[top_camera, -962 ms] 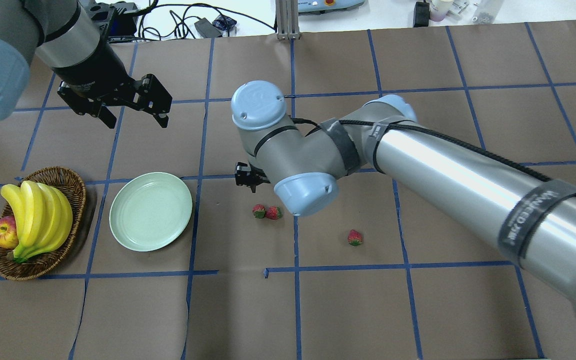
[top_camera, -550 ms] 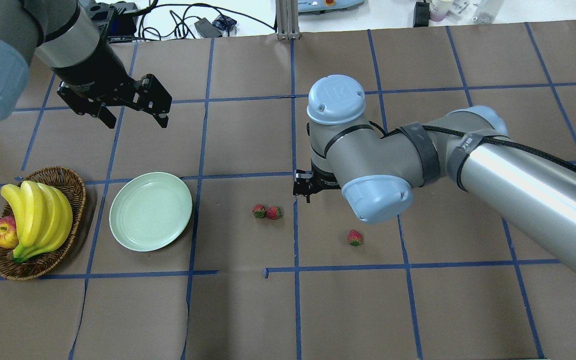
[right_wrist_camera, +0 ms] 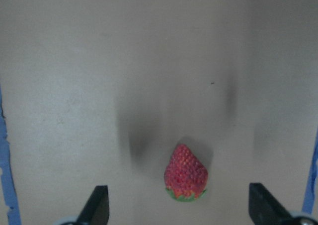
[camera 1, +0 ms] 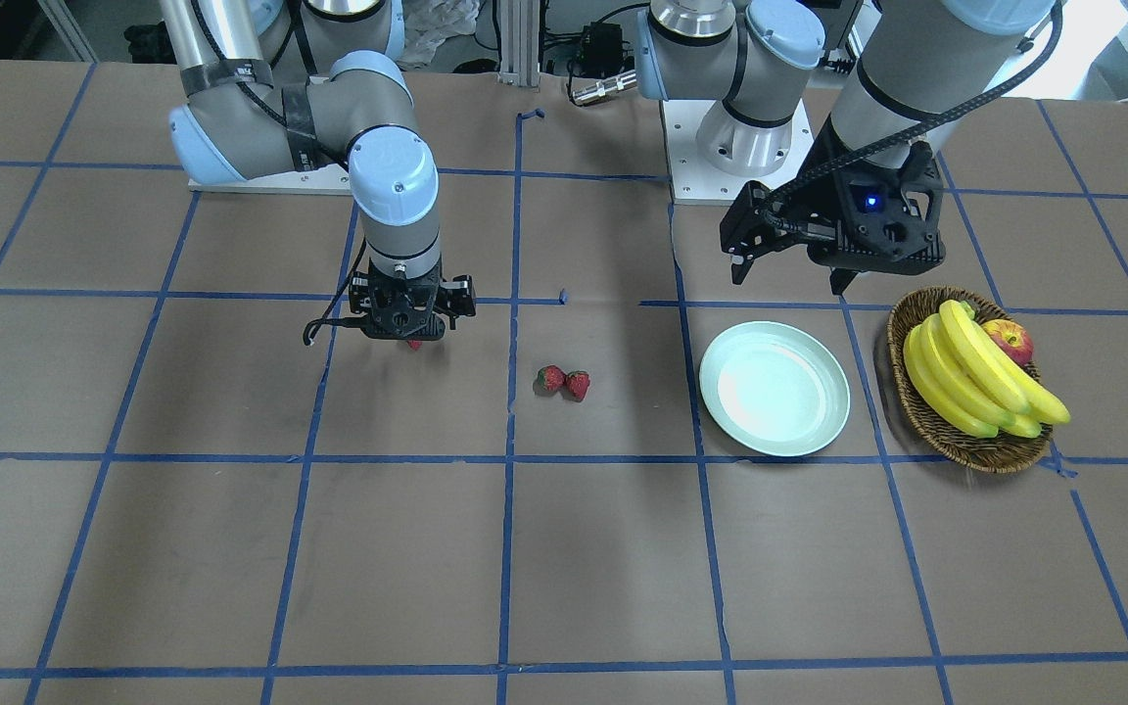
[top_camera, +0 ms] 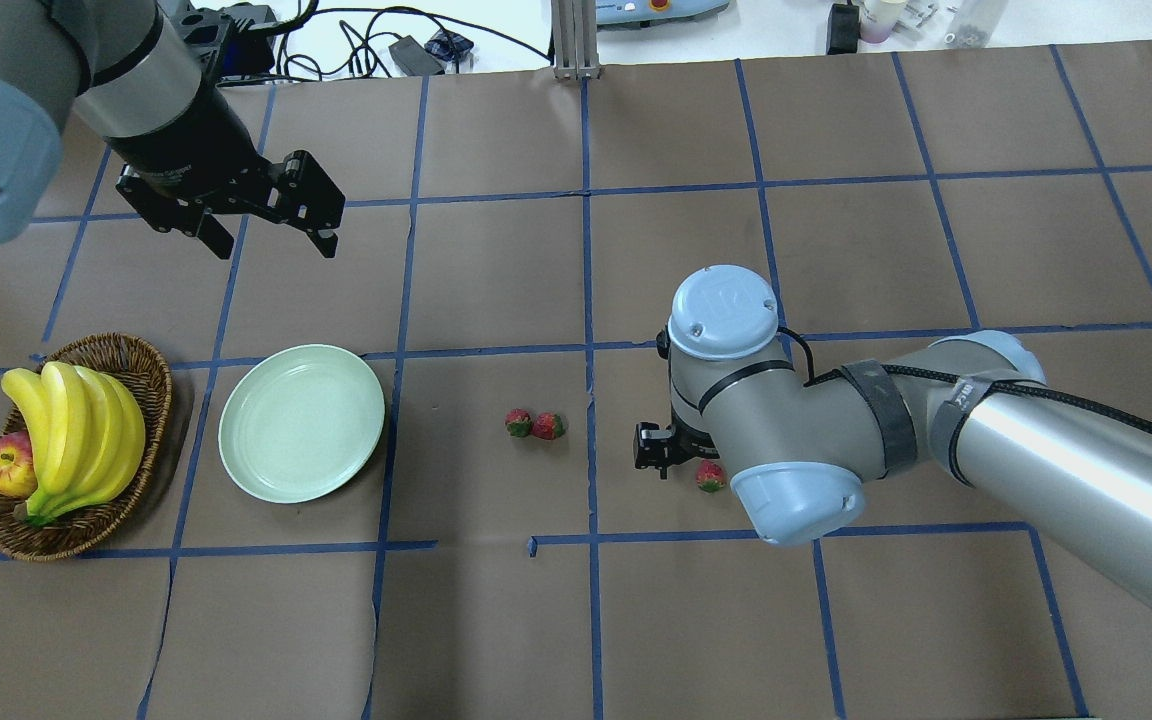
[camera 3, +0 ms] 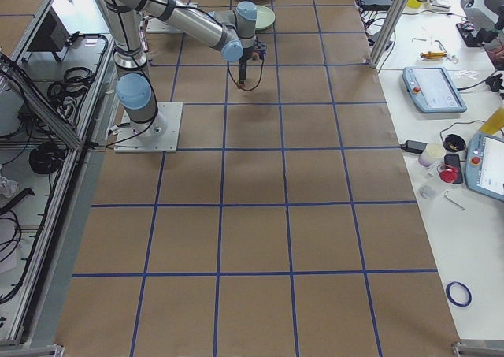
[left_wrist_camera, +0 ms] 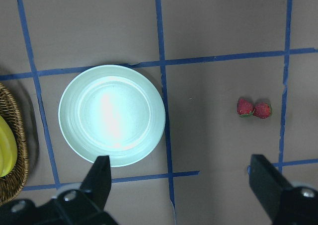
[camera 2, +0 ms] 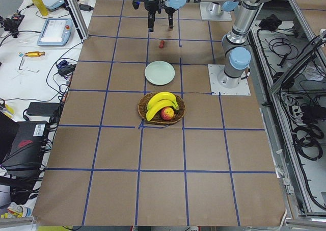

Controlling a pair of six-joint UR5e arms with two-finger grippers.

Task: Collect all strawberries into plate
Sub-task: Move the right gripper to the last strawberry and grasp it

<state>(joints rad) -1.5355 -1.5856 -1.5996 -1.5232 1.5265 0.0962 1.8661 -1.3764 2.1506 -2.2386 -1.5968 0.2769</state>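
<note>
The right gripper (camera 1: pixel 411 328) swings off the pair of strawberries (top_camera: pixel 534 424) and now hangs, fingers spread, over the lone strawberry (right_wrist_camera: pixel 186 178) farthest from the empty plate (top_camera: pixel 236 440), so a first pick looks close, while the left gripper (top_camera: pixel 274 243) idles spread near the plate.

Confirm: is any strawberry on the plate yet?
No, the plate is bare; two strawberries lie well off to its side.

strawberries (top_camera: pixel 548 426) red, green-capped | plate (top_camera: pixel 301 422) mint-green | table (top_camera: pixel 496 620) brown, blue grid
</note>
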